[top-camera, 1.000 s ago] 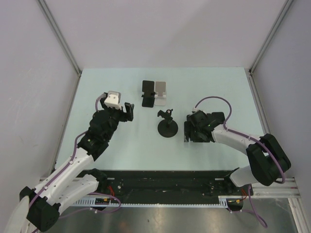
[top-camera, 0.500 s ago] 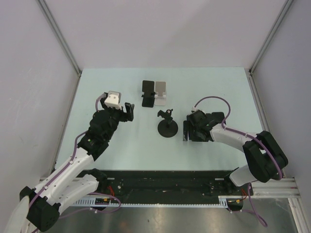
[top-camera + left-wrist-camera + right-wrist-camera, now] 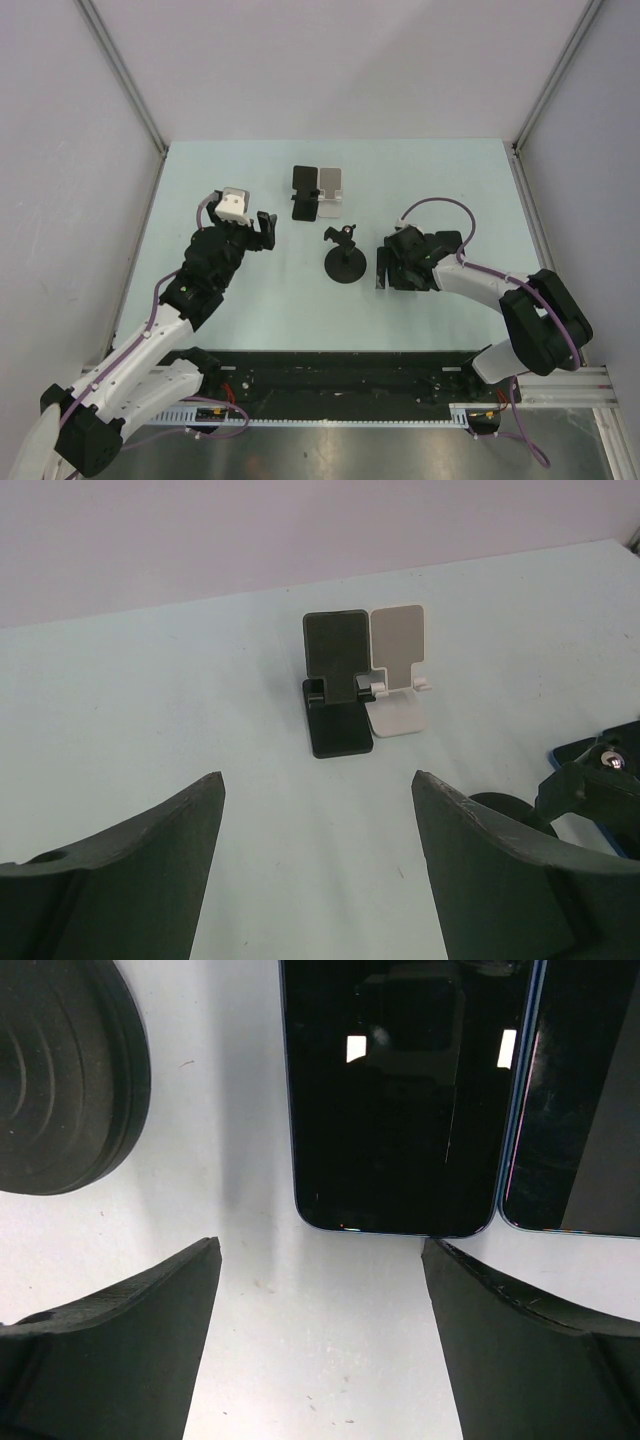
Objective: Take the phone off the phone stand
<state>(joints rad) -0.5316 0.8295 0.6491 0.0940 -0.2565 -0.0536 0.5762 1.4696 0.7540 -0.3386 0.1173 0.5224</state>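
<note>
Top, left gripper (image 3: 266, 228): fingers are spread, nothing is held.
Top, right gripper (image 3: 381, 268): fingers are spread beside the round stand (image 3: 345, 265).
Left wrist, black stand (image 3: 336, 692), white stand (image 3: 399, 680): set side by side.
Right wrist, phone (image 3: 395, 1090): laid flat on the table (image 3: 320, 1360), just past the fingers (image 3: 110, 1340).

Dark phone (image 3: 395, 1100) beside second dark screen (image 3: 585, 1110), round black base (image 3: 60, 1070) left, fingers (image 3: 110, 1360) apart
</note>
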